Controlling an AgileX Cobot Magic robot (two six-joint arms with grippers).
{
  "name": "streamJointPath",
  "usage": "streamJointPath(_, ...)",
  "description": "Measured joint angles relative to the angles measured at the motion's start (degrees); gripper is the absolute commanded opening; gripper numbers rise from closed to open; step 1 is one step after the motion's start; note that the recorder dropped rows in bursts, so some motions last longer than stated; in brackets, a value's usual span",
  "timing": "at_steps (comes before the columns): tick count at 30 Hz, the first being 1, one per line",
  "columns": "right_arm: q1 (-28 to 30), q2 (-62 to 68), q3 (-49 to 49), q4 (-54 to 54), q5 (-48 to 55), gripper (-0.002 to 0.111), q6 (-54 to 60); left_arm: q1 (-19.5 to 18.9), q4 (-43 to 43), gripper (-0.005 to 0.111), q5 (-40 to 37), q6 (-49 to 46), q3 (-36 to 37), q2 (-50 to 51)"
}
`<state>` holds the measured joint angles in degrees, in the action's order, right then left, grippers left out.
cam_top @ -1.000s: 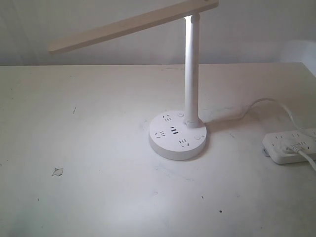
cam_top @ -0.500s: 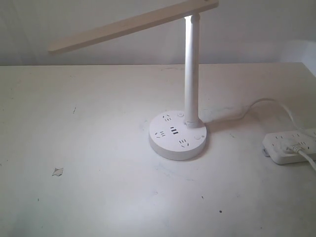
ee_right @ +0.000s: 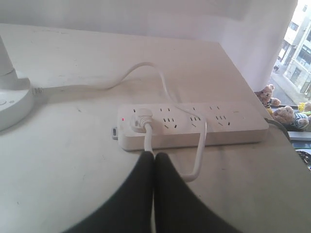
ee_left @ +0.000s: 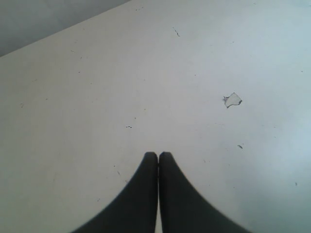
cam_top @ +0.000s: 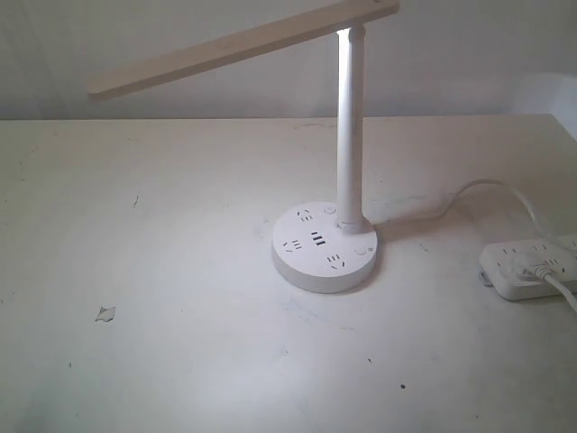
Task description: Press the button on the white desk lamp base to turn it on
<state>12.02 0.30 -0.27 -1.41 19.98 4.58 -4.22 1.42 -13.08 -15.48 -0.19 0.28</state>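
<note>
The white desk lamp [cam_top: 350, 135] stands on the table [cam_top: 180, 198], somewhat right of its middle and well back from the right edge. Its round base [cam_top: 325, 253] sits flat on the tabletop, with socket holes and three dark slots on its upper face and two faint round marks near the foot of the pole [cam_top: 350, 171] – one on the far side, one on the side towards the right edge. The pole rises straight up. The long flat bar head [cam_top: 243, 45] slopes downward from the pole's top, reaching out over the far left part of the table.

A white power strip [cam_top: 527, 269] lies close to the right edge, well apart from the base. A cord [cam_top: 469, 189] curves from the back of the base towards it, and a plug [ee_right: 141, 119] sits in the strip's end socket beside a small red light.

The left gripper [ee_left: 158, 155] hangs over bare tabletop with its dark fingers pressed together tip to tip, nothing between them; a small scrap [ee_left: 233, 99] lies near it on the table. The right gripper [ee_right: 154, 154] is likewise closed and empty – it hovers just in front of the power strip, facing the plug, with the lamp base off to one side.
</note>
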Motion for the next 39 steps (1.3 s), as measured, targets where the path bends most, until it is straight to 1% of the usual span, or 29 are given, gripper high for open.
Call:
streamJointPath(26,0.0,0.0,0.0,-0.07,-0.11,0.0,0.0,0.0,0.0,0.0,0.0,0.12,0.0,0.0)
streamJointPath(33,0.0,0.0,0.0,-0.13,-0.11,0.0,0.0,0.0,-0.84,0.0,0.0,10.98,0.0,0.0)
streamJointPath(37,0.0,0.0,0.0,-0.13,-0.11,0.0,0.0,0.0,-1.42,0.0,0.0,12.63,0.0,0.0)
streamJointPath(39,0.0,0.0,0.0,-0.13,-0.11,0.0,0.0,0.0,-1.42,0.0,0.0,11.72,0.0,0.0)
